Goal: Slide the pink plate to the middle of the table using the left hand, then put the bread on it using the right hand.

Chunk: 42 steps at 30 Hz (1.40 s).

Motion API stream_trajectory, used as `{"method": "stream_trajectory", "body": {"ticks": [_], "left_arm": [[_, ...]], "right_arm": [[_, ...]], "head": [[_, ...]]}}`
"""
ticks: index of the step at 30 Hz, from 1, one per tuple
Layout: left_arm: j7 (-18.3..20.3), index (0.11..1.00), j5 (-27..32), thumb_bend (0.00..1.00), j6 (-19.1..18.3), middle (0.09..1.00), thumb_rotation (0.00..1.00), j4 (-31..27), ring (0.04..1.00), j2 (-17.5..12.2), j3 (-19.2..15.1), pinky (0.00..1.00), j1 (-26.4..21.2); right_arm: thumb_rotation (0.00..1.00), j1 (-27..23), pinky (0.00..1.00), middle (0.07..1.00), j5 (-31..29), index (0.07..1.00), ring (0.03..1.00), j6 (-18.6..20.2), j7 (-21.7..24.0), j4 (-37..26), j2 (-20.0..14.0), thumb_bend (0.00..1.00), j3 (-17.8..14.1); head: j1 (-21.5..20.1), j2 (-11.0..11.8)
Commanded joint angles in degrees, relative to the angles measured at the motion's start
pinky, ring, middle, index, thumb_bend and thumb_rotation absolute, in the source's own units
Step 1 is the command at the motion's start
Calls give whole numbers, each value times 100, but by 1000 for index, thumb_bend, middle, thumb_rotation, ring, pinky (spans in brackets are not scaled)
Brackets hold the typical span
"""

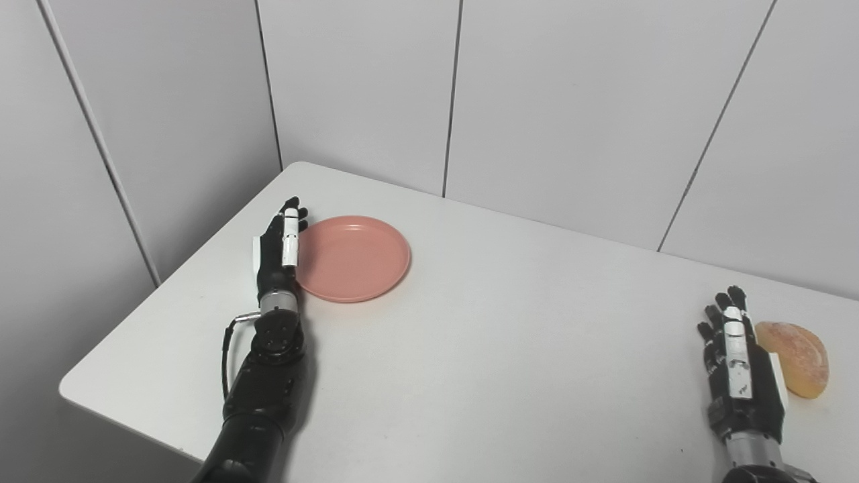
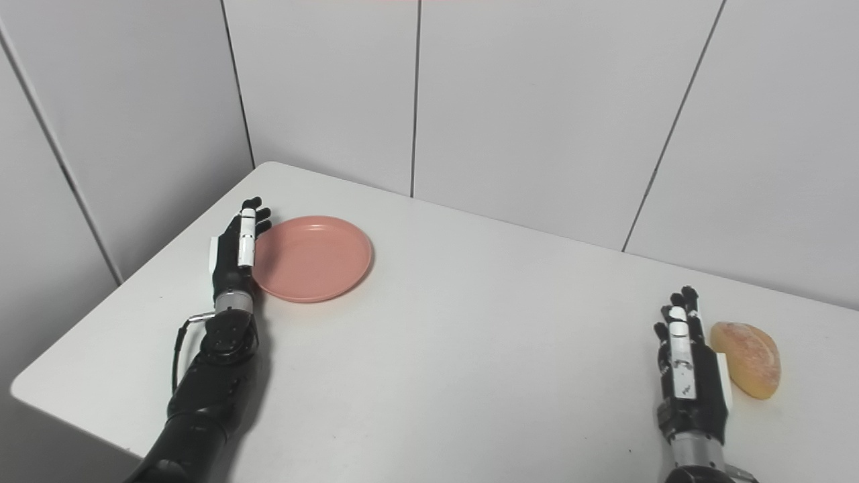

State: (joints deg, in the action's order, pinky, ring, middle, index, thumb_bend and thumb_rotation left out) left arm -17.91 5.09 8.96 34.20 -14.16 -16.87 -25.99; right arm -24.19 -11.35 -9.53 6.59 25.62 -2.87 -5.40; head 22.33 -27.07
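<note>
Black and white, the left hand (image 1: 280, 248) is seen flat on its edge at the far left of the white table (image 1: 510, 322), its fingers (image 1: 290, 231) straight, held together and closed on nothing. Its inner side is laid against the left rim of the pink plate (image 1: 356, 258), which lies empty near the table's far left corner, well apart from the middle. Much bare tabletop is left between the plate and the right hand (image 2: 688, 372). That hand is stretched out straight, nothing being held in it. Just beside it, on its outer side near the right edge, the bread (image 2: 750, 357) is seen resting on the table.
</note>
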Motion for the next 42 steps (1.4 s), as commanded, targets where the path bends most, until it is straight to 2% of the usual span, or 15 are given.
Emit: {"method": "stream_trajectory", "body": {"ticks": [1,9,22,26,28,35,39,42], "left_arm": [[199,811,37,470,-79,820,1000,-201,830,13,101,820,-233],[487,815,303,457,-141,817,1000,-264,824,184,136,823,-312],[853,824,558,429,-521,828,1000,-462,838,421,275,844,-329],[1035,831,721,439,-702,835,1000,-542,845,537,295,842,-337],[1045,818,834,437,-816,824,1000,-592,836,652,267,837,-348],[1155,809,802,422,-1093,811,1000,-855,820,819,456,798,-282],[1329,823,864,430,-1233,832,1000,-941,840,936,537,815,-250],[1465,831,808,431,-1243,843,1000,-977,855,976,646,838,-217]], "right_arm": [[818,-67,1000,1000,-44,1000,1000,-32,18,-92,8,594,-21],[824,-70,1000,1000,28,1000,1000,23,-54,-118,11,585,-14],[817,-68,1000,1000,6,1000,1000,84,-71,-219,62,566,38],[844,-80,1000,1000,77,1000,1000,45,-51,-183,40,551,91],[866,-103,1000,1000,71,1000,1000,39,-59,-134,54,575,92],[871,-124,1000,1000,238,1000,1000,55,-200,-136,104,596,136],[845,-130,1000,1000,218,1000,1000,37,-277,-152,199,529,101],[842,-133,1000,1000,256,1000,1000,14,-323,-160,247,527,113]], "head": [[3,-15],[0,-37],[-167,-90],[-333,-153],[-418,-182],[-668,-259],[-930,-345],[-1049,-386]]}}
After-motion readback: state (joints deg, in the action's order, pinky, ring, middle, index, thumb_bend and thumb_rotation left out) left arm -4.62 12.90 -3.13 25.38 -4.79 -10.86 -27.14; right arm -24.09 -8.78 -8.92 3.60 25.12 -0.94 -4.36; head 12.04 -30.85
